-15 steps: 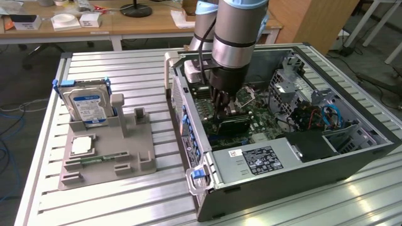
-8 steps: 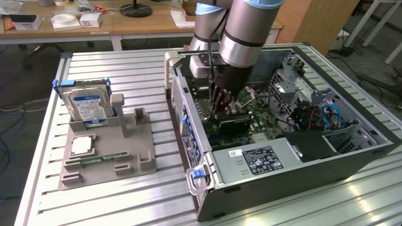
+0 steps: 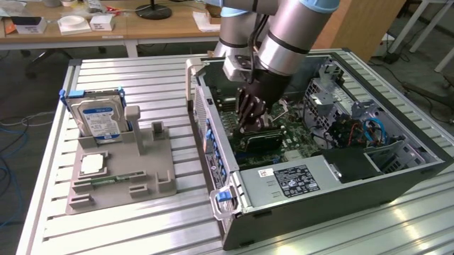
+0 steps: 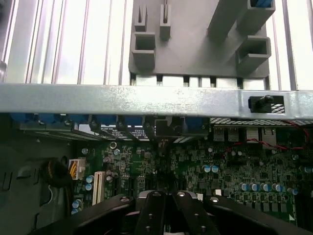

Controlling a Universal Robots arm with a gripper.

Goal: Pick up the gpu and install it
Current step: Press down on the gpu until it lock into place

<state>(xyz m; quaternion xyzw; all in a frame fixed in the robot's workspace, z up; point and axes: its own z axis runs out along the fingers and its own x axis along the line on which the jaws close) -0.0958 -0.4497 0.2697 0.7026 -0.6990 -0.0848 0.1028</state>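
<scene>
The fingers are sitting closed inside the case, right above the gpu, which looks slotted into the board.

the table was ribbed bare metal with a dull sheen. the holder tray looked like matt grey plastic. the hard drive had a silvery metal shell and a glossy blue-white label. the computer case was dark matt sheet metal, its rim brushed and pale. the motherboard was dark green and slightly glossy. the gripper was smooth black with a faint shine.
</scene>
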